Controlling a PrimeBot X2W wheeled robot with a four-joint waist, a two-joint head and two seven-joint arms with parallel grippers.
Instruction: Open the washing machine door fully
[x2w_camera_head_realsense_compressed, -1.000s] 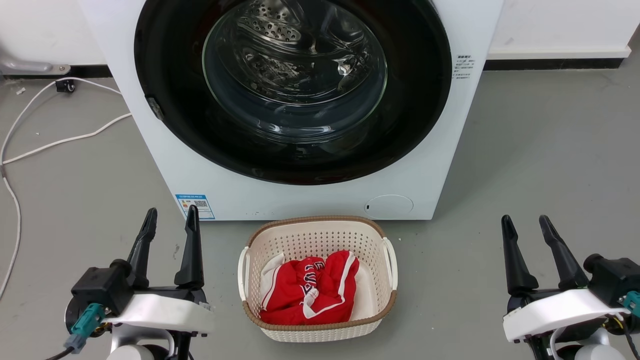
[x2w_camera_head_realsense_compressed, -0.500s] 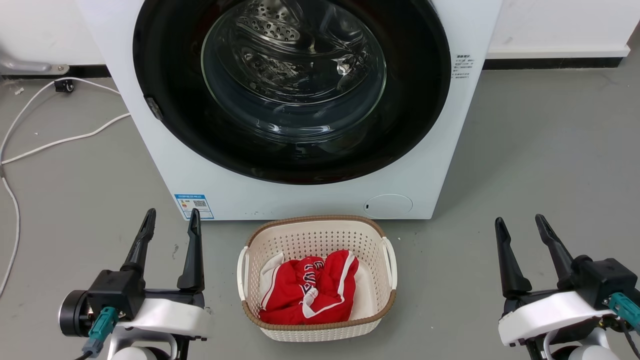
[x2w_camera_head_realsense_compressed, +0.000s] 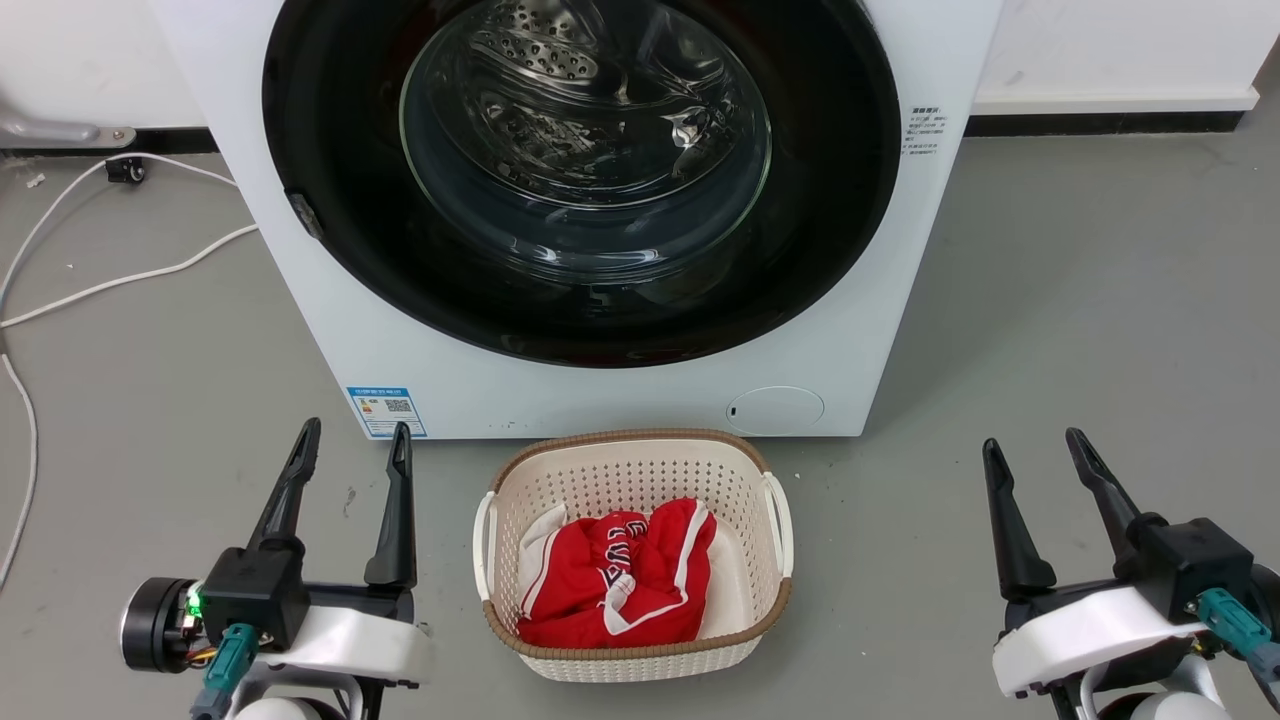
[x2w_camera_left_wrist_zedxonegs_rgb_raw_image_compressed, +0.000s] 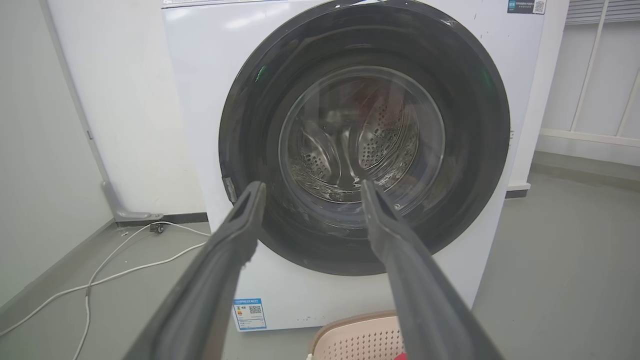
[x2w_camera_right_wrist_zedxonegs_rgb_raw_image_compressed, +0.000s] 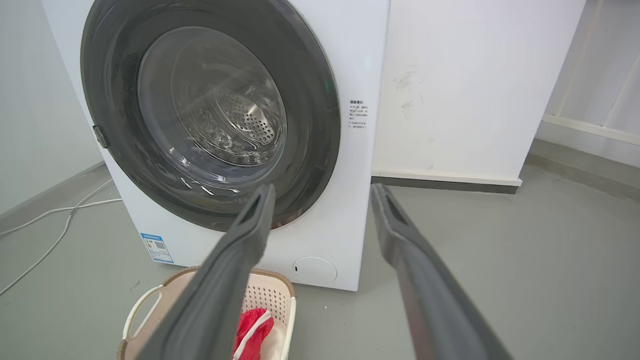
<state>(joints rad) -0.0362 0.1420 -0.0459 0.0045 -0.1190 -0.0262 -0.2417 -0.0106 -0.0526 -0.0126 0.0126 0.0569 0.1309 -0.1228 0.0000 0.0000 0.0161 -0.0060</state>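
The left gripper (x2w_camera_head_realsense_compressed: 356, 428) and the right gripper (x2w_camera_head_realsense_compressed: 1032, 440) are hovering nearest, each with its fingers spread apart and gripping nothing. Between them a laundry basket (x2w_camera_head_realsense_compressed: 640, 442) is holding a red garment (x2w_camera_head_realsense_compressed: 610, 585). Just behind it, the washing machine door (x2w_camera_head_realsense_compressed: 820, 200) is sitting closed against the white washing machine (x2w_camera_head_realsense_compressed: 600, 400).

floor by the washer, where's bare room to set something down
Widest bare floor lies right of the washer, bordered by the wall and the right gripper. A smaller patch sits between the cable and the left gripper. Crowded: the basket stands close to the washer's front, below the door.
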